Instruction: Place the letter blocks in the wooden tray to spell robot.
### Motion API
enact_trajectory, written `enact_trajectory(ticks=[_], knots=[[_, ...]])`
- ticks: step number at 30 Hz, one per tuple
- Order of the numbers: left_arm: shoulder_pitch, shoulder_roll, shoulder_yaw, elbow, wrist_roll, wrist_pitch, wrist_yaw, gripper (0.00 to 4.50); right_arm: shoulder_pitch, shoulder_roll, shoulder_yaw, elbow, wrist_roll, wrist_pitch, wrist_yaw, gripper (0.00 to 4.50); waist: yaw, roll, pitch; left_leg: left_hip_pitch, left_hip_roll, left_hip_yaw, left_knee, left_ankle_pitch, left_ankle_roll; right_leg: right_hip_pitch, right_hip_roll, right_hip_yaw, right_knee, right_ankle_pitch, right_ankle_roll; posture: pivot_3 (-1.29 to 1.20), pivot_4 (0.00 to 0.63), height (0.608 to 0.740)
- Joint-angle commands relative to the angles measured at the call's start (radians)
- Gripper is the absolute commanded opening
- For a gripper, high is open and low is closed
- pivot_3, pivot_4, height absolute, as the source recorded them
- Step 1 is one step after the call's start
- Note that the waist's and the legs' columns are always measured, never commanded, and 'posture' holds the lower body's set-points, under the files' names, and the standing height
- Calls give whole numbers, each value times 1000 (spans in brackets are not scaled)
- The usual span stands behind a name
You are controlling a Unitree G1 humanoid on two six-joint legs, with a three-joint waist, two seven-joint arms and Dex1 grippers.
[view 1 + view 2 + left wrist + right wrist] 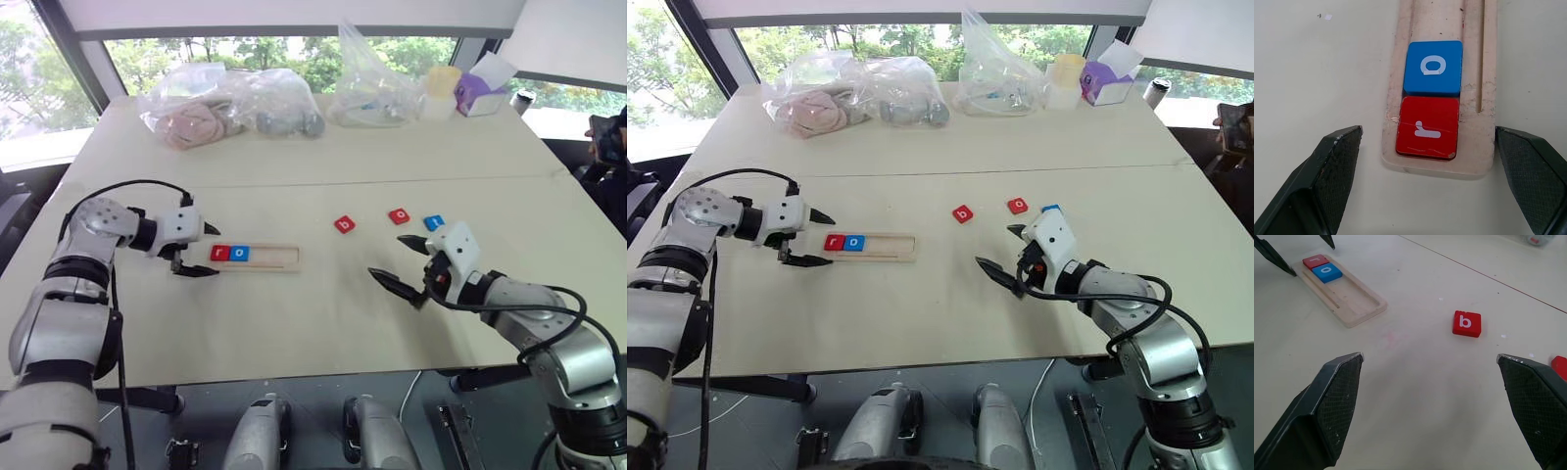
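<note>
The wooden tray [269,258] lies left of the table's middle, with a red r block [219,254] and a blue o block [240,254] side by side at its left end. My left gripper [212,252] is open, its fingers astride that end of the tray [1484,98], close to the r block [1427,128]. Three loose letter blocks lie to the right: a red b [345,224], a red o [399,215] and a blue one [434,222]. My right gripper [389,257] hangs open and empty, just in front of them, facing the b block [1466,323].
Clear plastic bags [230,103] of items, a cup [441,93] and a purple box [480,95] line the far edge of the table. A seam [323,182] runs across the tabletop behind the blocks. The tray's right part [1359,303] holds nothing.
</note>
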Motion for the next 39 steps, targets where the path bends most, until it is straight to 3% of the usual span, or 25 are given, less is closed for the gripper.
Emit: enact_trajectory(ticks=[1, 13, 23, 27, 28, 39], knots=[[-11, -10, -21, 17, 44, 33, 28, 4500, -1, -18, -12, -50, -7, -10, 6, 4488, 1, 0, 0, 0, 0, 0, 0, 0, 0, 0, 0, 0, 0, 0, 1, 0, 150, 725], [2, -71, -50, 40, 87, 161, -63, 4500, 11, -35, -17, -77, -21, 13, 5, 4488, 2, 2, -3, 2, 0, 0, 0, 0, 0, 3, 0, 0, -1, -1, -1, 0, 150, 725], [20, -87, -75, 49, 127, 187, -31, 4500, 20, -38, -22, -100, -21, 35, -5, 4488, 2, 7, -11, 3, 0, 0, 0, 0, 0, 4, -1, 0, -1, -1, -1, 0, 150, 725], [28, -89, -83, 53, 143, 196, -15, 3227, 23, -41, -25, -109, -20, 43, -7, 4500, 2, 12, -16, 6, 0, 0, 0, 0, 0, 7, -1, 0, -2, -1, -1, 0, 150, 725], [29, -91, -82, 54, 143, 198, -14, 3131, 24, -41, -26, -110, -21, 45, -7, 4500, 2, 13, -17, 8, 0, 0, 0, 0, 0, 8, -2, 0, -2, -1, -1, 0, 150, 725], [70, -119, -67, 33, 106, 208, -83, 3132, 6, -37, -9, -100, -29, 45, -14, 4500, 0, 17, -24, 12, 0, 1, -1, -1, 1, 11, -4, 0, -4, -2, -1, 0, 150, 725]])
